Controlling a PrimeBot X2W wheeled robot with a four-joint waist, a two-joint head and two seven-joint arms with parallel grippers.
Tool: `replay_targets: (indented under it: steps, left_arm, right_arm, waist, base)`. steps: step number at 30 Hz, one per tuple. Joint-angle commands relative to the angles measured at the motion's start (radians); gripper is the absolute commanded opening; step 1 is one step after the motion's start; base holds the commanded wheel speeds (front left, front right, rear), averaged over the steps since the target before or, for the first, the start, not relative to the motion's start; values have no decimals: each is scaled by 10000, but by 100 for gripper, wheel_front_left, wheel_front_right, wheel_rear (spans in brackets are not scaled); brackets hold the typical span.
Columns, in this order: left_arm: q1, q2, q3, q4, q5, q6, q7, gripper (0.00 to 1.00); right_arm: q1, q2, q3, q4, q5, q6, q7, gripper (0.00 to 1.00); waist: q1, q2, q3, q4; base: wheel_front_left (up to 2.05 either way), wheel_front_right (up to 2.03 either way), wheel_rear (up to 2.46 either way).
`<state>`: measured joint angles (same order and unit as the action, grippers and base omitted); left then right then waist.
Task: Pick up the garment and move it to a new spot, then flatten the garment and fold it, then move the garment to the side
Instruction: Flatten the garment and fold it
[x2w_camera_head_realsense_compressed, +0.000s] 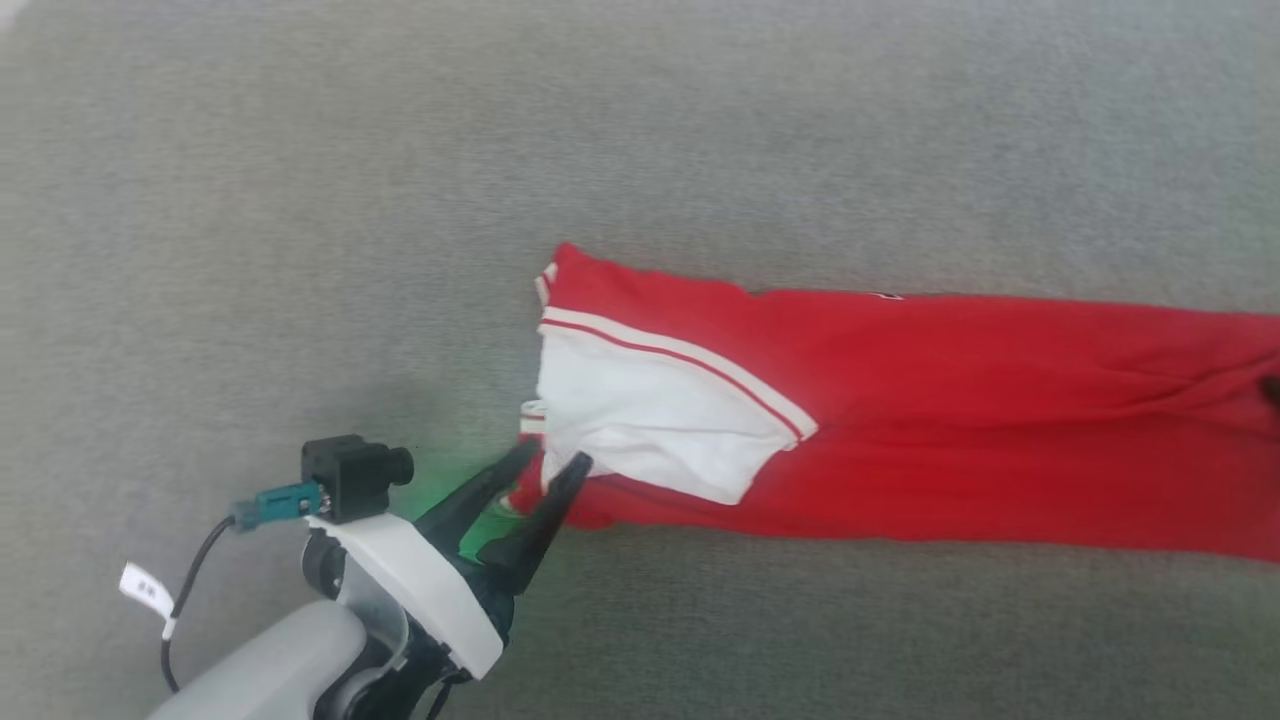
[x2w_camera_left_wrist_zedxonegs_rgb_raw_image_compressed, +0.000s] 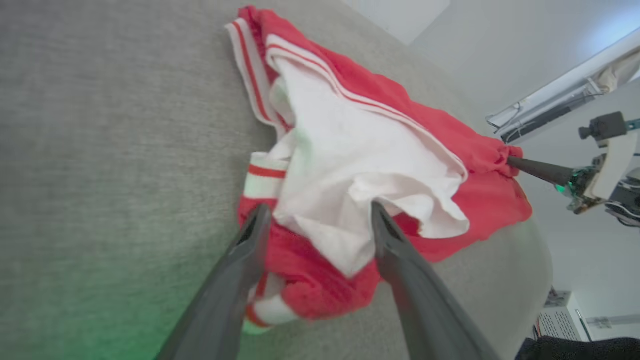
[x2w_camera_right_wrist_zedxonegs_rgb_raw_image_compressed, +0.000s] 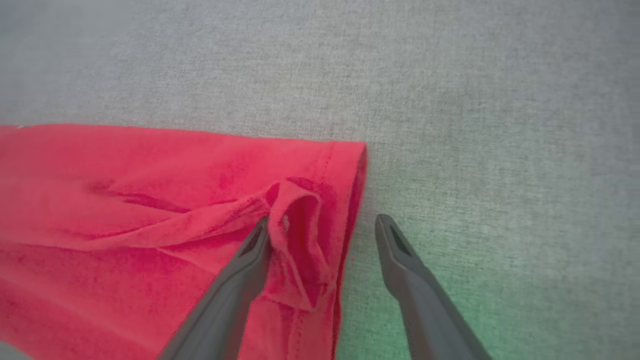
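The shirt (x2w_camera_head_realsense_compressed: 900, 440) lies stretched on the grey surface (x2w_camera_head_realsense_compressed: 300, 200); the left gripper (x2w_camera_left_wrist_zedxonegs_rgb_raw_image_compressed: 318, 210) and right gripper (x2w_camera_right_wrist_zedxonegs_rgb_raw_image_compressed: 322, 220) (one at each end) have fingers spread wide, gripping nothing.

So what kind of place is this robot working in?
Probably an indoor workroom or lab: the red shirt lies on a grey cloth-covered table, with bare white walls and a white box beyond it.

Garment (x2w_camera_head_realsense_compressed: 950, 420) runs off head view right edge; forearm (x2w_camera_head_realsense_compressed: 270, 670) cropped below.
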<state>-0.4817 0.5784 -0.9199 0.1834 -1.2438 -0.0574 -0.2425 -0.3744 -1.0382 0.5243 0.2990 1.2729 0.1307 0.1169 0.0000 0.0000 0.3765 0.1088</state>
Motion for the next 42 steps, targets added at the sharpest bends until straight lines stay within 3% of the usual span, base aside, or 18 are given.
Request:
replay_targets:
  steps: [1, 5, 10, 17, 18, 21, 22, 25, 32, 42]
  left_arm:
    - [170, -110, 145, 13, 102, 50, -95, 100]
    - [604, -656, 974, 302, 711, 118, -234, 100]
    - [1369, -1747, 2933, 706, 2094, 24, -229, 100]
    - [2187, -3119, 5899, 422, 5597, -28, -231, 100]
    - [2295, -3283, 6243, 286, 6213, -6, -232, 100]
    - [2588, -3735, 6973, -90, 7877, 29, -232, 100]
    - [2688, -3874, 7158, -143, 8308, 9, -232, 100]
    - [2928, -4265, 7602, -271, 9361, -107, -233, 100]
    - [3179, -4745, 8360, -295, 10299, -412, -233, 100]
    - [3056, -5118, 8986, -1004, 10947, -662, -234, 100]
  right_arm:
    - [156, 33, -67, 52, 182, -1, 120, 100]
    - [533, 81, -206, 365, 729, -1, 819, 100]
    - [870, 219, -11, 778, 982, -1, 1844, 100]
    - [780, 688, 230, 1127, 775, 17, 2987, 98]
    - [748, 776, 263, 1174, 725, 21, 3143, 54]
    - [688, 1026, 334, 1215, 539, 25, 3531, 9]
    - [657, 1084, 320, 1216, 485, 27, 3610, 0]
    - [512, 1154, 78, 1310, 262, 8, 3546, 0]
    - [155, 1156, -677, 1790, -79, -30, 3077, 0]
    - [-632, 307, -2381, 3589, -614, -10, 1833, 0]
  waist:
    - [0, 0, -96, 201]
    - [0, 0, -213, 626]
    - [0, 0, -330, 1082]
    - [0, 0, -442, 1303]
    - [0, 0, -449, 1307]
    - [0, 0, -458, 1285]
    - [0, 0, -453, 1271]
    - [0, 0, -429, 1202]
    - [0, 0, -372, 842]
    - [0, 0, -119, 142]
  base:
    - [0, 0, 0]
    - [0, 0, 0]
    - [0, 0, 0]
    - [0, 0, 0]
    - [0, 0, 0]
    - [0, 0, 0]
    - [0, 0, 0]
    - [0, 0, 0]
    - [0, 0, 0]
    - [0, 0, 0]
